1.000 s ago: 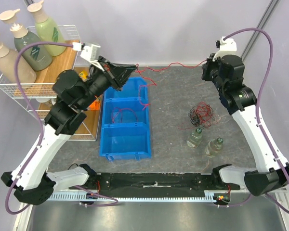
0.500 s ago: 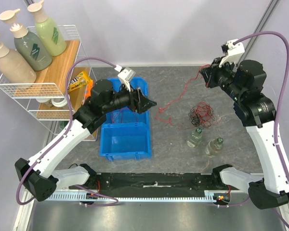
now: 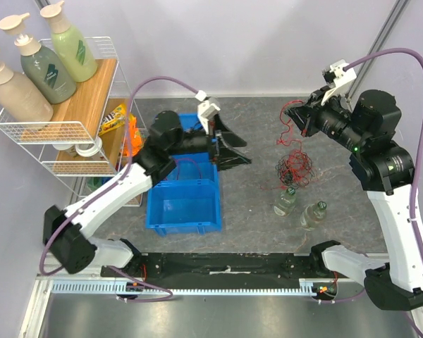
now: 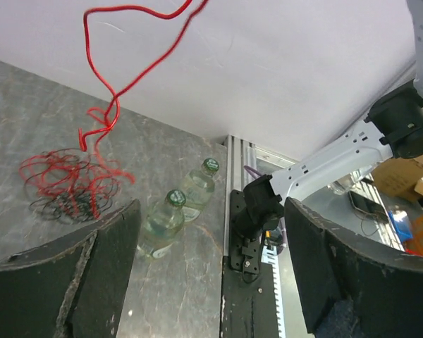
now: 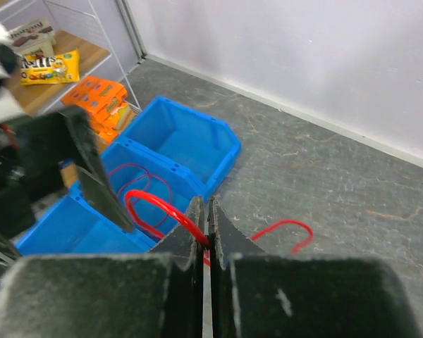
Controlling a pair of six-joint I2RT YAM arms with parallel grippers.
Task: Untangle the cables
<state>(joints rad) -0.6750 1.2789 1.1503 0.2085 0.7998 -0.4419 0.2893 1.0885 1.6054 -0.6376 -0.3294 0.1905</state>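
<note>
A fist-sized tangle of red and black cables [image 3: 295, 167] [image 4: 65, 184] lies on the grey table right of centre. A separate red cable [image 3: 287, 128] [image 4: 106, 98] hangs from my right gripper [image 3: 290, 111] [image 5: 206, 211], which is shut on that strand above the table. The strand loops out on both sides of the shut jaws [image 5: 149, 203]. My left gripper [image 3: 238, 149] [image 4: 211, 211] hangs open over the table just right of the blue bins, with nothing between its fingers. Another thin red cable [image 3: 190, 164] [image 5: 137, 184] lies in the middle blue compartment.
A row of three blue bins [image 3: 183, 208] [image 5: 190, 141] sits left of centre. Two small bottles [image 3: 285, 201] [image 3: 314, 215] [image 4: 162, 222] lie in front of the tangle. A wire shelf [image 3: 35, 130] with pump bottles and snack packs stands at the far left.
My left gripper opened, let go of the red cable and swung from the back left across the bins toward the table's middle. My right gripper kept its strand, which now hangs above the tangle.
</note>
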